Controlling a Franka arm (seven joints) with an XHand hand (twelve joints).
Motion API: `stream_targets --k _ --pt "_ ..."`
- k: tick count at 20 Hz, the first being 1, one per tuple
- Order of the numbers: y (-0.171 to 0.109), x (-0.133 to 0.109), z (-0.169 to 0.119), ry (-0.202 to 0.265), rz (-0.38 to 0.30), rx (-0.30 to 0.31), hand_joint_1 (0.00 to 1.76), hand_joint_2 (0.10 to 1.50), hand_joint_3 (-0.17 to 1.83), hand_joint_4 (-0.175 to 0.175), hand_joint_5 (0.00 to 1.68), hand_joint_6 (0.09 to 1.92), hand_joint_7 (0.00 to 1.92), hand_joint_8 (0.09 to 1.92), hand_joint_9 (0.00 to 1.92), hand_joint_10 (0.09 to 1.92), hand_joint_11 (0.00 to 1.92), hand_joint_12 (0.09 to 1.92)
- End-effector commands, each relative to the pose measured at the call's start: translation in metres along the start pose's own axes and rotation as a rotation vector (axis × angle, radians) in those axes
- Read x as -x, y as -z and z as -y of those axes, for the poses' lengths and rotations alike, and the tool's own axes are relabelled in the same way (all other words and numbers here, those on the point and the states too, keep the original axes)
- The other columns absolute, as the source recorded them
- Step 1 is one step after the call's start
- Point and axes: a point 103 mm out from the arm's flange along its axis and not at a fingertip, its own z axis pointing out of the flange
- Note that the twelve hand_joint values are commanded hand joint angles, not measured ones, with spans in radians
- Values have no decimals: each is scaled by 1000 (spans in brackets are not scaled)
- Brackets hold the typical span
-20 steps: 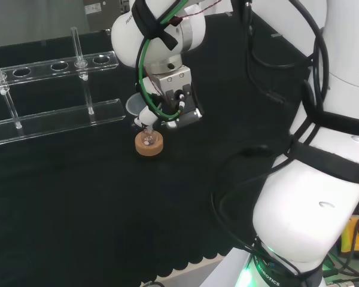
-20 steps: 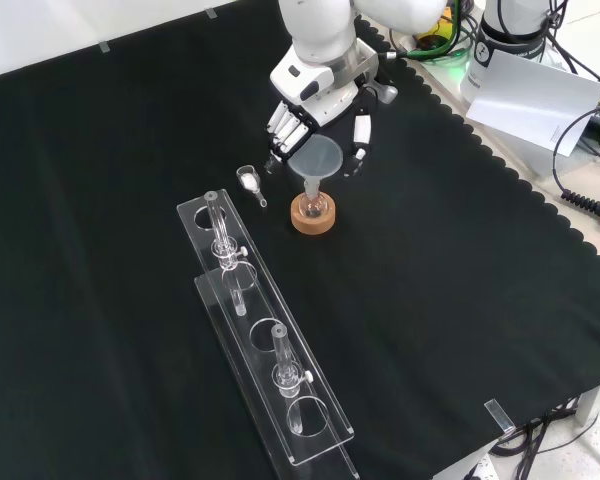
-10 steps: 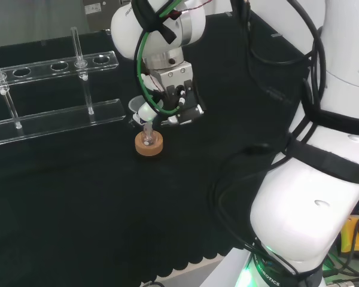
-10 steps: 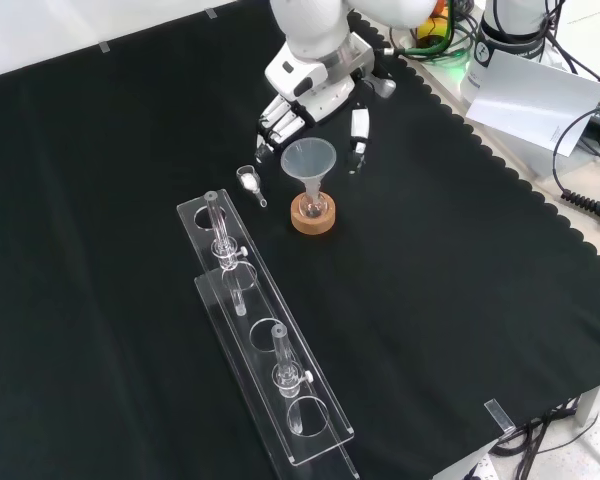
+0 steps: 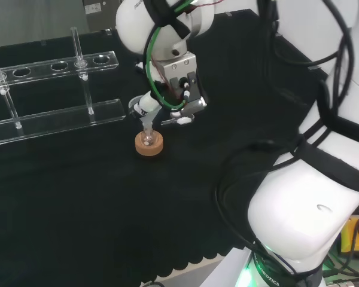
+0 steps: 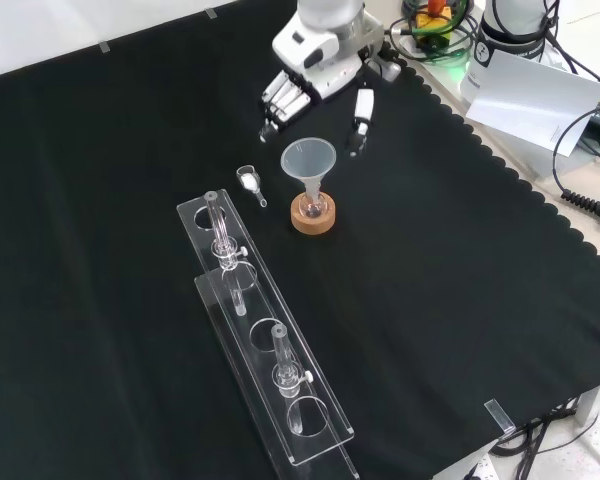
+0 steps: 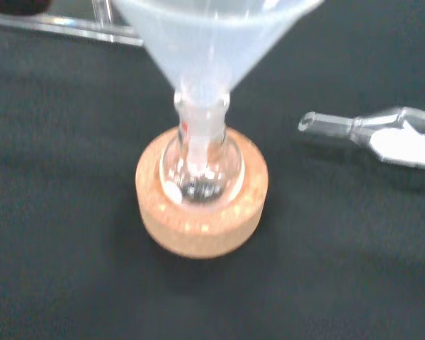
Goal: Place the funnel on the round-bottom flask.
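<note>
Hand (image 6: 315,75) has lifted up and away since the earlier frame, fingers spread and holding nothing. Funnel (image 6: 308,165) sits upright with its stem in the flask (image 7: 200,166) neck, flask steadied by the cork ring (image 6: 313,214); placement looks done.

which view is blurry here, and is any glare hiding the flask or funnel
Wrist view: the funnel cone at the picture's edge is soft and out of focus, the round-bottom flask on its cork ring only slightly soft, with small bright glints on the glass. Front view: sharp and evenly lit; funnel plainly legible. Head view: the clear flask is visible in the cork ring.
</note>
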Motion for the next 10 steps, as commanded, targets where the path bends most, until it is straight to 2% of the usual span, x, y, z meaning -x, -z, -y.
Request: stream_targets --k 1,5,10 --pt "34 45 21 -43 19 91 628 786 185 -89 248 87 194 758 469 742 328 1358" --pt "37 69 25 -75 20 86 646 790 194 -86 270 87 206 764 483 734 334 1354" --pt "34 87 28 -95 18 70 672 788 222 -81 319 87 242 756 506 704 342 1345"
